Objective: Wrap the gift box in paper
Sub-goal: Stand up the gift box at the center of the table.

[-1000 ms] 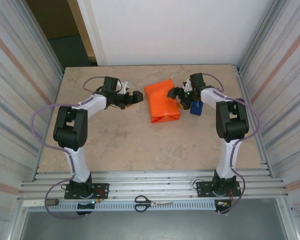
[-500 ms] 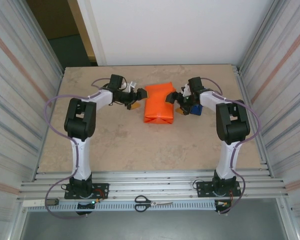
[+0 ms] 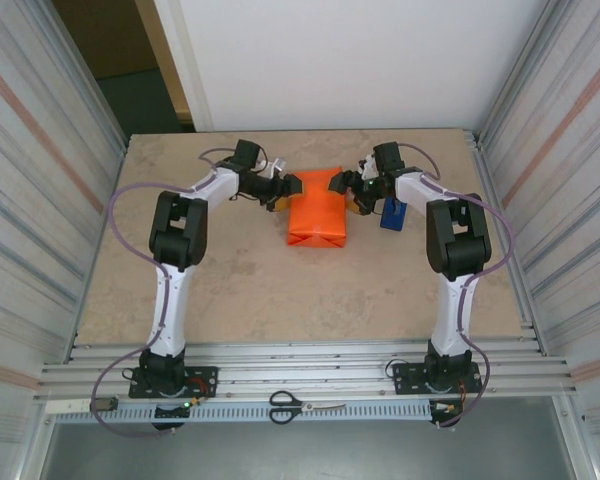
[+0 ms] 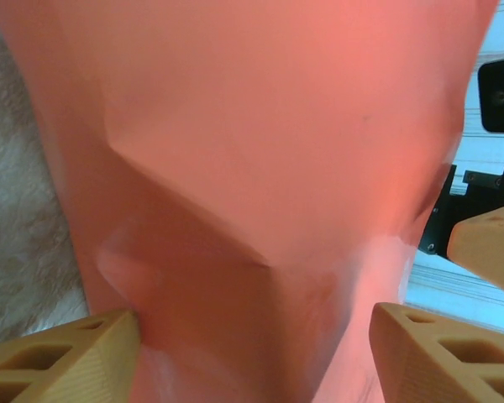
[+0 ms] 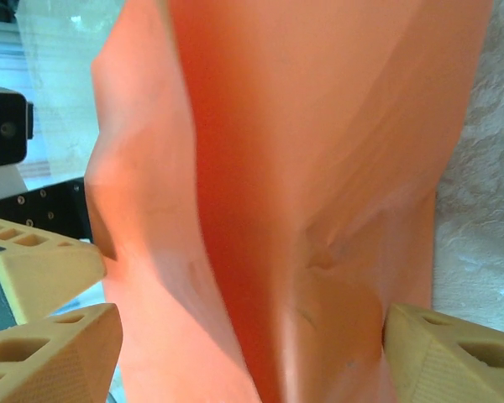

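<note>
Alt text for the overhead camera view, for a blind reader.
An orange paper parcel lies mid-table, the left hand and right hand at its far corners. A blue tape dispenser sits beside the right arm; scissors lie on the front rail.

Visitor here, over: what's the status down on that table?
Jaws wide on left tool and right tool, straddling the paper from either side, grip unclear. Paper folded over the gift box, box hidden. Blue tape dispenser sits right of it, nothing blocking.
</note>
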`<control>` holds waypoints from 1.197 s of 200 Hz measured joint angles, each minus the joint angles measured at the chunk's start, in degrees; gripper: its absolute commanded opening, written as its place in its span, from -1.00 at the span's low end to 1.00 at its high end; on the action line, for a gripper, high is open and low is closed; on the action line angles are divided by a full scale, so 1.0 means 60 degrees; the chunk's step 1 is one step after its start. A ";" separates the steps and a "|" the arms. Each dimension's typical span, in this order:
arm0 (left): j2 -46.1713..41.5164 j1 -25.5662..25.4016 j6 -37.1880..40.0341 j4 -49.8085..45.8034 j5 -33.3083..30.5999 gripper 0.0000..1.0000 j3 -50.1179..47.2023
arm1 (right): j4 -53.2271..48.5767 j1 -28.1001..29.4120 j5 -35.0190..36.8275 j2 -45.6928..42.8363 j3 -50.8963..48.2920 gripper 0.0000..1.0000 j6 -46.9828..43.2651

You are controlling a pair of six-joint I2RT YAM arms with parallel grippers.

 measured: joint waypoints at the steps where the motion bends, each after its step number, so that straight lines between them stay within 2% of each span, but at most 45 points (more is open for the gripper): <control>1: 0.0004 0.0000 0.0000 0.0000 0.0000 0.53 0.0007 | -0.0004 0.0000 0.0000 0.0007 0.0011 0.68 -0.0004; 49: 0.0018 0.0000 -0.0040 -0.0219 -0.0055 0.70 0.0113 | -0.0266 -0.0007 -0.0113 0.0302 0.0608 0.70 -0.0015; 95: 0.0058 0.0015 -0.0109 -0.0346 -0.0211 0.87 0.0331 | -0.0455 -0.0047 -0.0131 0.0488 0.0882 0.83 -0.0036; 131: 0.0058 0.0036 -0.0113 -0.0455 -0.0503 0.90 0.0335 | -0.0528 -0.0135 -0.0186 0.0608 0.1158 0.86 -0.0055; 156: 0.0058 0.0036 -0.0149 -0.0459 -0.0554 0.73 0.0368 | -0.0561 -0.0175 -0.0248 0.0809 0.1479 0.79 -0.0135; 192: 0.0120 0.0025 -0.0146 -0.0455 -0.0433 0.51 0.0696 | -0.0594 -0.0160 -0.0463 0.1053 0.1672 0.55 -0.0208; 207: 0.0219 0.0036 -0.0146 -0.0455 -0.0379 0.46 0.0816 | -0.0627 -0.0171 -0.0463 0.1078 0.1672 0.48 -0.0229; 239: 0.0244 0.0055 -0.0102 -0.0455 -0.0339 0.46 0.0820 | -0.0685 -0.0171 -0.0459 0.1067 0.1672 0.47 -0.0237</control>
